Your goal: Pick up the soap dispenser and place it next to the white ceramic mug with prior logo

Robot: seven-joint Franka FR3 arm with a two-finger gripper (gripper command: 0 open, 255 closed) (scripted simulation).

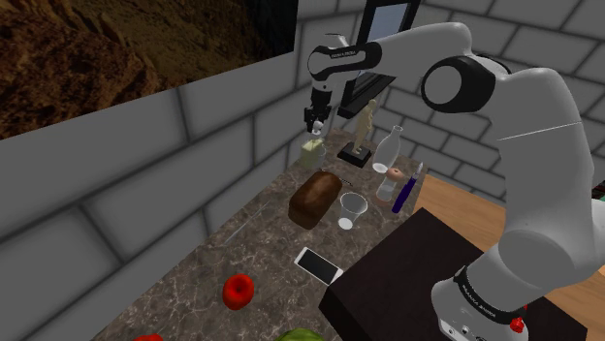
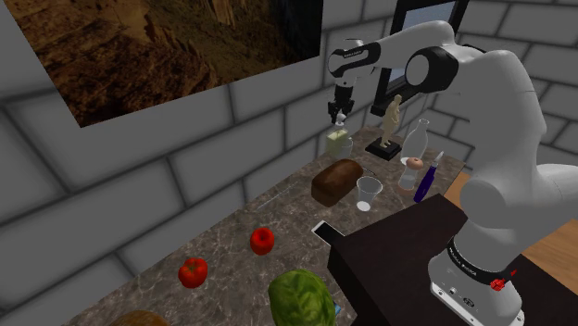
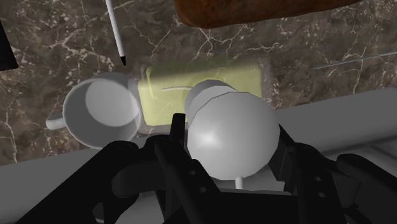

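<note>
My claw (image 3: 231, 132) grips the soap dispenser (image 3: 197, 86) by its pump head, fingers partly closed. It stands on the countertop (image 3: 51, 57) directly below me, just beside the white mug (image 3: 105, 113). It seems placed, with only the release left.

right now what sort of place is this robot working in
Most likely a kitchen counter in a house: a marbled countertop against a grey block wall, holding a loaf of bread, red tomatoes and a soap dispenser beside a white mug.
</note>
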